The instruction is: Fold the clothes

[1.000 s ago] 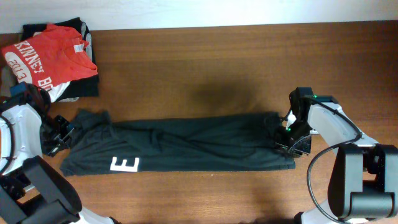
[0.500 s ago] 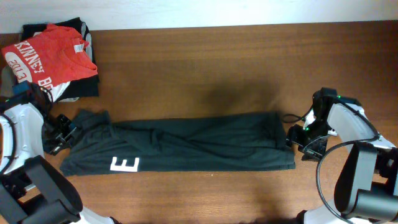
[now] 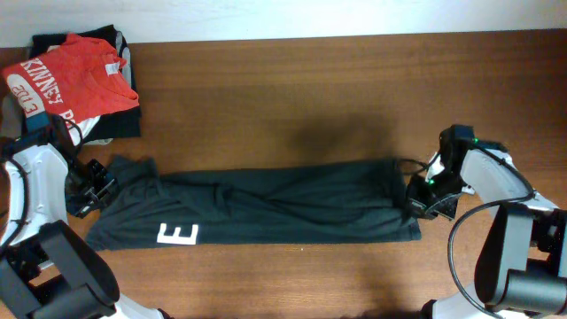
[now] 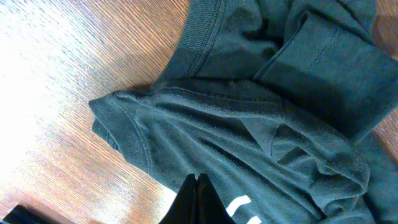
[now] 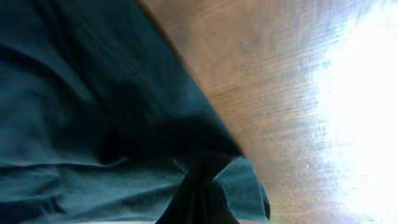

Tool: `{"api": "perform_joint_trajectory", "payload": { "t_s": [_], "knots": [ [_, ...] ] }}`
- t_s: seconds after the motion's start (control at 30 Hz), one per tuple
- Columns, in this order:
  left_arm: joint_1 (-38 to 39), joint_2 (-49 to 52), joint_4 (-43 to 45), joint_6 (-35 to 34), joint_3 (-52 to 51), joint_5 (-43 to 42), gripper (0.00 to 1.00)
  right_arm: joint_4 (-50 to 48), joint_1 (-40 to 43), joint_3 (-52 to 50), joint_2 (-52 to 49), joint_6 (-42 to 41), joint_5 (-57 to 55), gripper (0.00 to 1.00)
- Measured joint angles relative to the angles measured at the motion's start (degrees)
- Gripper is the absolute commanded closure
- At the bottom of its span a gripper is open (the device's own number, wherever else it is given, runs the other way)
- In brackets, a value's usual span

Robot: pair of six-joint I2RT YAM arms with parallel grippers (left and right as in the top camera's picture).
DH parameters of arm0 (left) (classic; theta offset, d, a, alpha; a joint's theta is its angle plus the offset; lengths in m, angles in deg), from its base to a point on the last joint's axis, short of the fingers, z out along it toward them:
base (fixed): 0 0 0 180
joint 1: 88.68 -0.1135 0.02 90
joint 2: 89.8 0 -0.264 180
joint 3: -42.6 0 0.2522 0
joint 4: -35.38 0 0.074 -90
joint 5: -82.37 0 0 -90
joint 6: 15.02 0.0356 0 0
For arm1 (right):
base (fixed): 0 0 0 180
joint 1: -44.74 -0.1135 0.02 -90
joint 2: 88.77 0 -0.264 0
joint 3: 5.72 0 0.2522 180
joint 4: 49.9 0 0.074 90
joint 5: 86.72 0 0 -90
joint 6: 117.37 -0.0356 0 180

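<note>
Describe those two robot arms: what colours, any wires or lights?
Both the left arm and the right arm have smooth white shells with black joints and bulky dark bases. Each ends in a slim black two-fingered claw: the left claw and the right claw. A thin black cable loops beside the right arm, and a small green light glows near its wrist.

The T-shirt (image 3: 266,208) is presenting as black from above, reading dark teal-grey up close, and is showing one white letter "E" (image 3: 176,234). The red shirt (image 3: 75,75) is carrying white lettering. The table (image 3: 310,89) is showing brown wood grain.
</note>
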Motion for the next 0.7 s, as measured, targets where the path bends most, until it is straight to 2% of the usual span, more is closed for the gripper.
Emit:
{"api": "perform_joint_trajectory", "payload": {
  "t_s": [0.27,0.47,0.5,0.53,0.57,0.7],
  "knots": [
    [0.0,0.0,0.83,0.0,0.0,0.0,0.98,-13.51,0.0,0.81,0.0,-8.26,0.22,0.96],
    [0.0,0.0,2.19,0.0,-0.02,0.0,0.97,-15.67,0.0,1.4,0.0,-11.17,0.24,0.96],
    [0.0,0.0,2.21,0.0,-0.02,0.0,0.97,-15.54,0.0,2.64,0.02,-11.08,0.24,0.64],
    [0.0,0.0,2.23,0.0,-0.02,0.0,0.96,-15.63,0.0,4.33,0.07,-10.86,0.24,0.18],
    [0.0,0.0,2.25,0.0,-0.02,0.0,0.95,-15.3,0.0,5.75,0.09,-10.05,0.22,0.01],
    [0.0,0.0,2.32,0.02,-0.02,-0.02,0.94,-15.56,0.0,9.31,1.09,-6.32,-0.72,0.01]
  ]
}}
